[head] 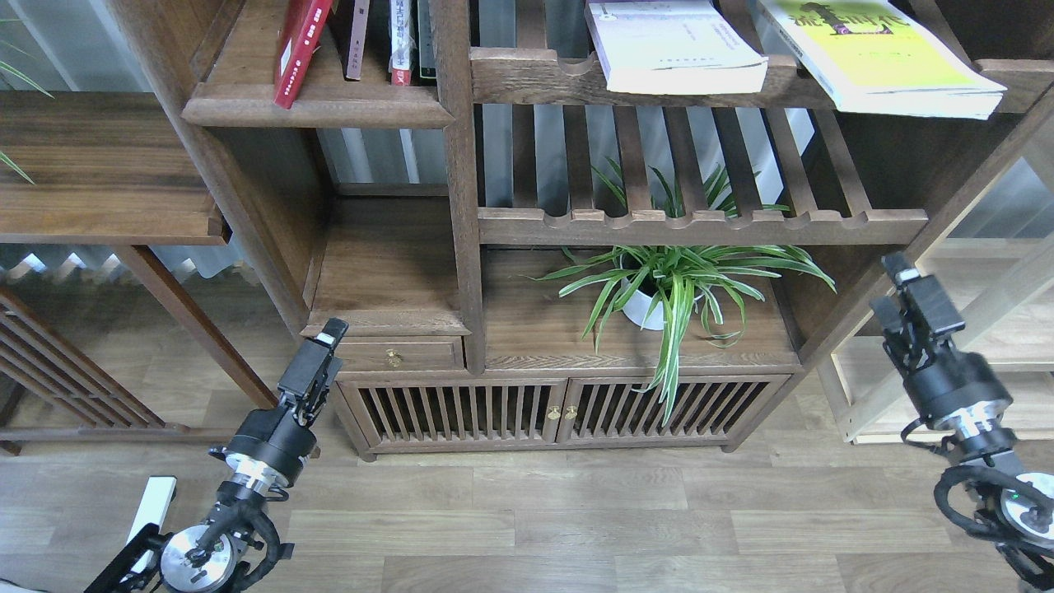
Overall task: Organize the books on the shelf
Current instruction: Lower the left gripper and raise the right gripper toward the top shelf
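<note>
Both black arms are raised from the lower corners. The left end effector is seen with fingers together; the right end effector is slightly parted, empty.

Bright, even daylight; sharp focus.

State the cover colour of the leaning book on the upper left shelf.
Red, clearest in the head view.
</note>
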### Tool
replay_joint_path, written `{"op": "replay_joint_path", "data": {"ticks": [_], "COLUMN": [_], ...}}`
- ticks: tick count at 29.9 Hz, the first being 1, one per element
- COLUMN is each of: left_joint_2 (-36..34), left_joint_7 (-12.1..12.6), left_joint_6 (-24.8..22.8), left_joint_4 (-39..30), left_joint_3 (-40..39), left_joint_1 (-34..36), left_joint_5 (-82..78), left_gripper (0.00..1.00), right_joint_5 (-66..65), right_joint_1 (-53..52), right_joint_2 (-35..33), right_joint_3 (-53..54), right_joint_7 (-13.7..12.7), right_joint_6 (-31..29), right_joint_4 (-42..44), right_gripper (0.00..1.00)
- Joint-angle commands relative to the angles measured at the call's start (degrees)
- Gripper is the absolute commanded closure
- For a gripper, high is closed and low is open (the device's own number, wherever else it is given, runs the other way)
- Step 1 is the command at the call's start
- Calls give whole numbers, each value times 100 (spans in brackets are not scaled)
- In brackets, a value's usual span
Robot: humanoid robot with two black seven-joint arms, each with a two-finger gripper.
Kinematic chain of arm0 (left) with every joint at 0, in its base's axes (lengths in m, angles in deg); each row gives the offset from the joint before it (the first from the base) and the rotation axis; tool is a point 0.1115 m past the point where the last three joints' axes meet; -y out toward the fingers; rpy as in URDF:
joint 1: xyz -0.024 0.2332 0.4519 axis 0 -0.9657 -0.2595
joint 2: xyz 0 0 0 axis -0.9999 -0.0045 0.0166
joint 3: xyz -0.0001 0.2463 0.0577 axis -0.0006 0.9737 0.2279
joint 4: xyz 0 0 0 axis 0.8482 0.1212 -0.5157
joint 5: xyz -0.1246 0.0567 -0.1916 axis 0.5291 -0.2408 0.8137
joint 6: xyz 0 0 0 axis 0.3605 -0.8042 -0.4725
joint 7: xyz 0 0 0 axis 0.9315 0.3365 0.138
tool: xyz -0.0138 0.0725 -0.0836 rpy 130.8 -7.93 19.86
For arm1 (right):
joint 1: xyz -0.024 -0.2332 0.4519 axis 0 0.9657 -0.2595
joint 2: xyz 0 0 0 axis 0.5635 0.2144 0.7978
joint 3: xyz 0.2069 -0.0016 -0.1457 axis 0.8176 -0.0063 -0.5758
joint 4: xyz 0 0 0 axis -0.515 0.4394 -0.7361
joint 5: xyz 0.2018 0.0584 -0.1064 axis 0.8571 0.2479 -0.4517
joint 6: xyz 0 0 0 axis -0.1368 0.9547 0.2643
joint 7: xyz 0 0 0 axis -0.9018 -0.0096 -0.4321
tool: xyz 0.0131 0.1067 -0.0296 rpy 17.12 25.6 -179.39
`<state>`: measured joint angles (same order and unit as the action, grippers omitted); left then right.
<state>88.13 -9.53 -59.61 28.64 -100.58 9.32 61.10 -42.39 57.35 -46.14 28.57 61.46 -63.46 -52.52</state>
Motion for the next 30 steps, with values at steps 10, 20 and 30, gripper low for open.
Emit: {"op": "replay_joint_path", "data": {"ticks": [10,20,30], "left_joint_2": [0,0,0], "left_joint_7": [-15,-32,-32], "left_joint_6": [0,0,0], "left_joint_4": [790,843,843], "left_joint_3": [15,41,41], "left_joint_1": [450,520,538], "left_joint_5": [-8,-8,1], "left_gripper": [2,2,2], "right_joint_5": [85,147,156], "right_joint_1": [434,-551,-1043], "right_joint_2": [318,643,1039], "right_joint_3": [214,707,725], "right_joint_7": [44,35,18], "right_joint_6": [0,0,154], "right_joint_4": [-709,-673,-621], "right_gripper": [0,0,0]}}
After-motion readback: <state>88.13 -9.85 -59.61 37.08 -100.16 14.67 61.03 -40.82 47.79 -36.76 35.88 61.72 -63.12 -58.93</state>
